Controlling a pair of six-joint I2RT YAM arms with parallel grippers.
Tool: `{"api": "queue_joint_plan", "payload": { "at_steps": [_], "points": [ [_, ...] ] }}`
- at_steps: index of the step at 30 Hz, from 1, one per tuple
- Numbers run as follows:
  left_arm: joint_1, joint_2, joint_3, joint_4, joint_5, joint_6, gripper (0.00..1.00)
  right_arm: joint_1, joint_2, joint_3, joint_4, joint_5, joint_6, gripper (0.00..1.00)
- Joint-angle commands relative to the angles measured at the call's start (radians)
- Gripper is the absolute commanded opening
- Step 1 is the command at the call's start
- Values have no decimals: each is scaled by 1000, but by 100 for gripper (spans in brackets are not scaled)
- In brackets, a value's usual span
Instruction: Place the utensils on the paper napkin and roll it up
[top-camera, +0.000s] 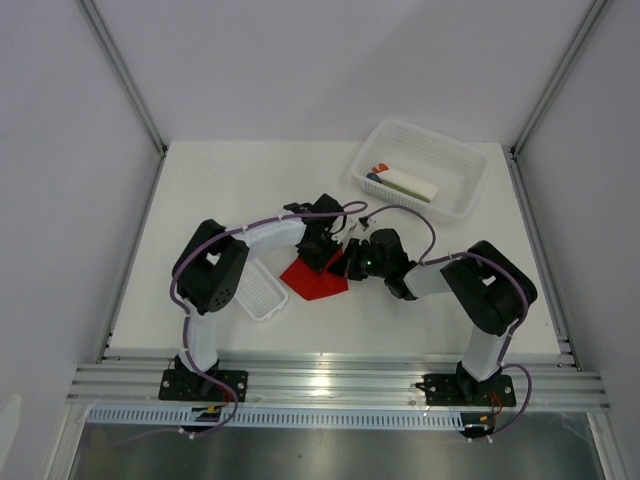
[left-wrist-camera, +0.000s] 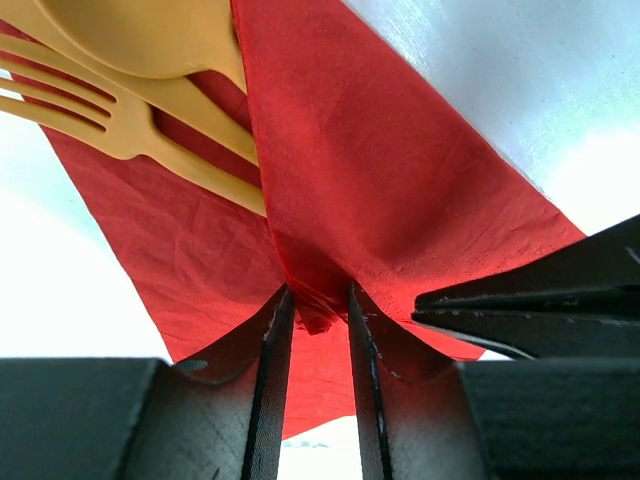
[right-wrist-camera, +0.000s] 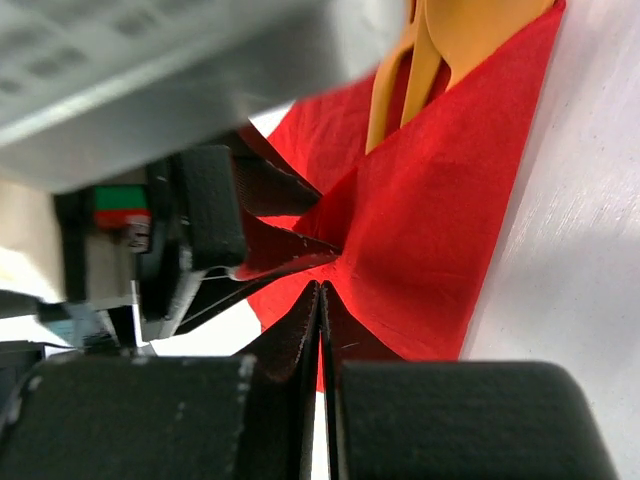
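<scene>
The red paper napkin (top-camera: 315, 277) lies mid-table, one flap folded up over the orange utensils. In the left wrist view an orange fork (left-wrist-camera: 120, 125) and spoon (left-wrist-camera: 150, 35) lie on the napkin (left-wrist-camera: 380, 170), partly under the flap. The right wrist view shows their handles (right-wrist-camera: 430, 50) on the napkin (right-wrist-camera: 440, 220). My left gripper (top-camera: 328, 247) (left-wrist-camera: 318, 305) pinches a bunched fold between nearly closed tips. My right gripper (top-camera: 355, 262) (right-wrist-camera: 322, 290) is shut on the same flap right beside it. Its fingers (left-wrist-camera: 520, 300) show in the left wrist view. In the top view the arms hide the utensils.
A narrow white plastic tray (top-camera: 262, 290) lies just left of the napkin, by the left arm. A white mesh basket (top-camera: 460, 160) with white, blue and green items stands at the back right. Metal frame rails border the table's sides and near edge.
</scene>
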Motion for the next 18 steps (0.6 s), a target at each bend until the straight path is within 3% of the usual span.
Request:
{"api": "queue_joint_plan", "payload": {
  "at_steps": [1, 18],
  "points": [
    [-5, -20, 24, 8, -20, 11, 32, 5, 24, 24, 45, 21, -3, 1],
    [-5, -44, 0, 28, -46, 30, 35, 6, 103, 33, -35, 103, 32, 2]
  ]
}}
